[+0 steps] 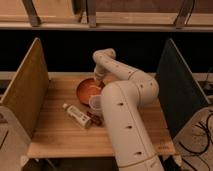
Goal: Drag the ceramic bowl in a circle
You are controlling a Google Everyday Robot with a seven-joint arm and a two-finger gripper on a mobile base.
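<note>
A: While the arm reaches across the table [60, 135], where does the gripper [99, 78] sit?
B: At 1 o'clock on the rim of the ceramic bowl [87, 92]. I cannot tell if it is spread or clamped.
A: Bowl location?
B: Table centre-left. The clear cup [96, 103] is just beside it at 5 o'clock, and the bottle [77, 115] lies at 7 o'clock.

Arm [127, 112] covers pt of cup [93, 103] & ceramic bowl [87, 91] edge; claw [98, 78] at its far rim.
</note>
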